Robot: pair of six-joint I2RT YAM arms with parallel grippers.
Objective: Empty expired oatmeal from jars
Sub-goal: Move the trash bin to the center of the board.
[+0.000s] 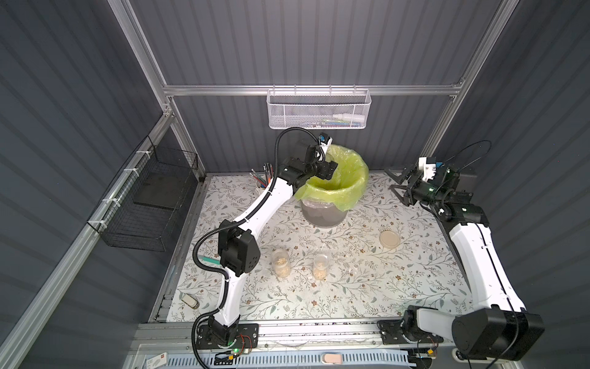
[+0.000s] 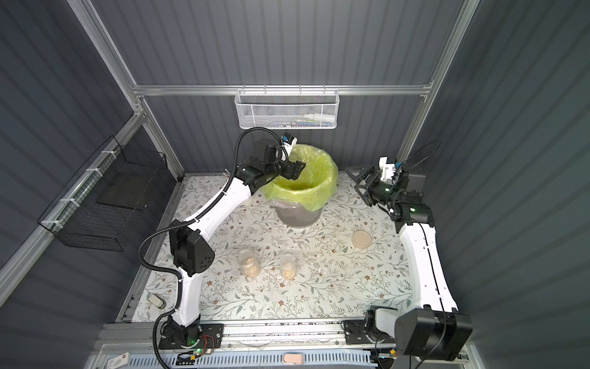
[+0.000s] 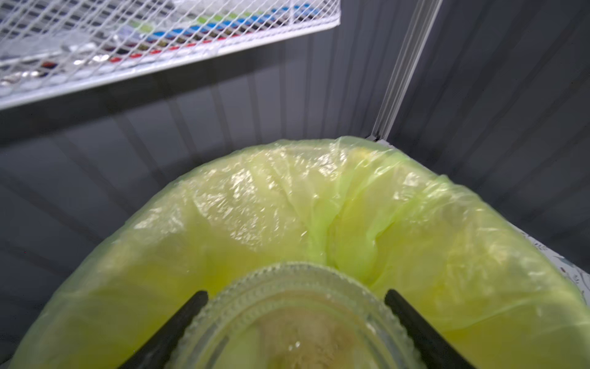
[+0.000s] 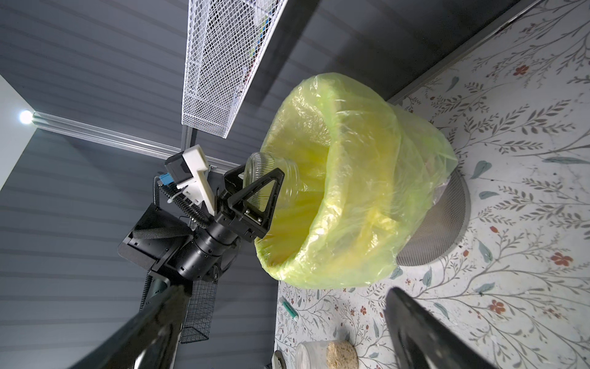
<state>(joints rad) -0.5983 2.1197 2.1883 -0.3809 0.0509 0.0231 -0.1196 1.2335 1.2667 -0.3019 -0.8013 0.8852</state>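
Note:
My left gripper [image 1: 329, 167] [image 3: 295, 297] is shut on the squat wide jar [image 3: 297, 319] [image 4: 271, 179]. The jar lies tipped, its mouth inside the yellow-green bag [image 4: 367, 191] of the grey bin [image 1: 322, 217]. Oatmeal [image 3: 303, 338] shows blurred through the glass. Two narrower jars [image 1: 281, 262] [image 1: 320, 265] stand on the table in both top views [image 2: 248, 262] [image 2: 288, 265], each with oatmeal [image 4: 343, 354] at the bottom. My right gripper [image 1: 396, 183] [image 4: 284, 294] hangs open and empty to the right of the bin.
A beige lid [image 1: 389, 239] lies flat on the right of the floral table. A mug of pencils [image 1: 263, 182] stands behind my left arm. A white mesh basket [image 1: 317, 110] hangs above the bin, a black wire basket [image 1: 150, 198] on the left wall. A green marker [image 1: 209, 259] lies at the left edge.

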